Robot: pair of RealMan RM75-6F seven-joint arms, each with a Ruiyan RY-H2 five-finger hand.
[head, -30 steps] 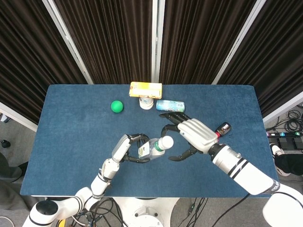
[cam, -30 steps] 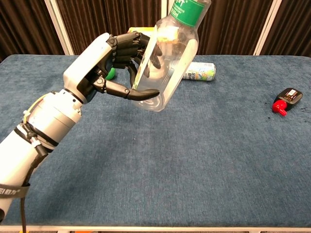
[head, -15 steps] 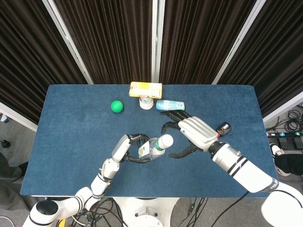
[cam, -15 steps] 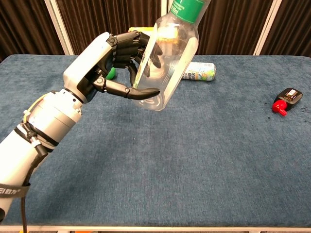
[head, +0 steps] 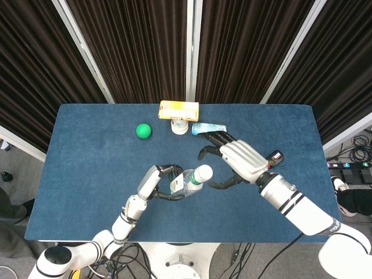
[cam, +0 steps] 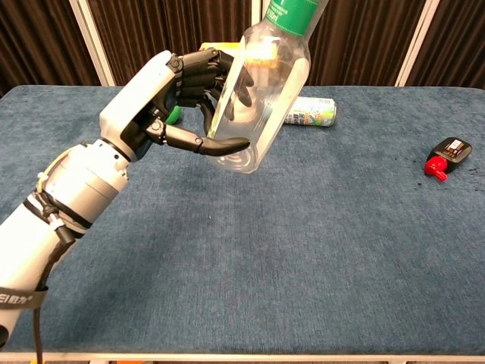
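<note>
Two arms work above a blue tabletop [head: 87, 174] that carries everything else. Largest of the handled things is the clear plastic bottle [cam: 261, 91], which the left hand [cam: 170, 102] grips around its lower body, dark fingers [cam: 198, 72] wrapped behind it and the thumb pressed across the front near the base. That bottle is lifted off the tabletop and tilted, its base low and toward the left hand, its green label and white cap [head: 203, 173] pointing up and toward the right hand. In the head view the bottle [head: 189, 181] lies just right of the left hand [head: 152, 183].

Beside the cap hovers the right hand [head: 235, 161], holding nothing, its fingers [head: 213, 139] spread and lightly curled, its thumb reaching in below the cap; whether it touches the cap cannot be told. It is out of the chest view.

Along the far edge of the tabletop lies a yellow box [head: 178, 109], with a white cup-like container [head: 179, 126] underneath it and a pale-blue can [cam: 309, 111] on its side next to that. A green ball [head: 143, 131] sits to their left. Smallest is a black-and-red gadget [cam: 447, 156] near the right edge, well apart from the bottle.
</note>
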